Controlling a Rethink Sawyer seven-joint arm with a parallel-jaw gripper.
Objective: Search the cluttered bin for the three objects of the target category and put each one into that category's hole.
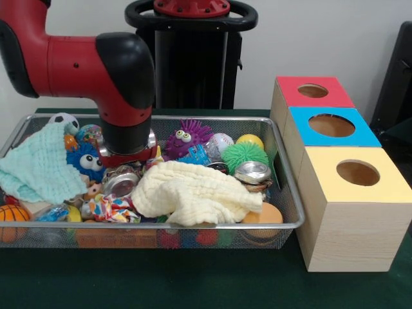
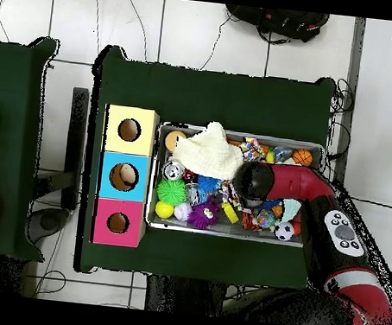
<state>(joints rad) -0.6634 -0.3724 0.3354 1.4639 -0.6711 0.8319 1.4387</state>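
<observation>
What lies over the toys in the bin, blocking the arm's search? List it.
Two cloths. A cream cloth covers the middle of the bin, and a mint cloth covers its end farthest from the boxes. The gripper is down among the toys.

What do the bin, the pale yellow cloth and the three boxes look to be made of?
The bin: silver wire mesh with a smooth rounded metal rim, see-through sides. The pale yellow cloth: soft woven fabric, probably cotton muslin, going by its crinkled, matte folds. The three boxes: light wood or wood-look board, with visible grain on the sides and matte coloured tops.
</observation>
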